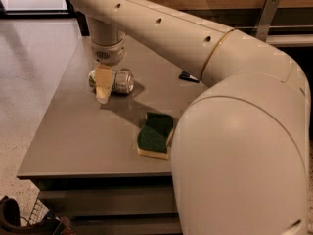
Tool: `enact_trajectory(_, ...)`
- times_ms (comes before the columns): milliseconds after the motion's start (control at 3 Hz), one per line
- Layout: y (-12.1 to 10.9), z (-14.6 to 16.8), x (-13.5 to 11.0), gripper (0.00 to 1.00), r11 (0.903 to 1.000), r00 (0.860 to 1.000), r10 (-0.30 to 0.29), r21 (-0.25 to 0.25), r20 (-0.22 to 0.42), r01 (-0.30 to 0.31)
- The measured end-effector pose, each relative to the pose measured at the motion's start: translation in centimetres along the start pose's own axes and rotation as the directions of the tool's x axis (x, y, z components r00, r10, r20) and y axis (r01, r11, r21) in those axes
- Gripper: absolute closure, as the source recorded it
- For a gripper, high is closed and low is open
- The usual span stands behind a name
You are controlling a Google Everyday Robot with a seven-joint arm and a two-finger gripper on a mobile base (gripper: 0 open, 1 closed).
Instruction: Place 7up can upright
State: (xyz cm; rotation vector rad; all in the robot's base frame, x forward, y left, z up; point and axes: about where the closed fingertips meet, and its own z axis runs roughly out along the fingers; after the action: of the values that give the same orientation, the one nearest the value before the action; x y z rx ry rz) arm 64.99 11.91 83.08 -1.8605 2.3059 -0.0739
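Note:
The 7up can (121, 81) lies on its side on the grey table (73, 141), near the far left part, its shiny silver end facing right. My gripper (103, 88) hangs straight down from the arm and sits at the can's left half, covering that part of it, low over the tabletop. The can's left end shows just past the gripper.
A green and yellow sponge (155, 134) lies on the table nearer the front, to the right of the can. A small dark flat packet (188, 76) lies further back, partly hidden by my arm. The arm's big shoulder fills the right side. The floor lies to the left.

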Motion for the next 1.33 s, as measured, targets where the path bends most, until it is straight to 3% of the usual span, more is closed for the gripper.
enact_trajectory(667,0.12,0.84,-0.45,0.47,0.9999,1.0,0.013,0.001,0.009,-0.013)
enact_trajectory(1000,0.11,1.06,-0.53,0.77,0.9999,1.0,0.012,0.001,0.01,-0.012)
enact_trajectory(1333,0.1,0.97,-0.54,0.99,0.9999,1.0,0.012,0.001,0.01,-0.012)
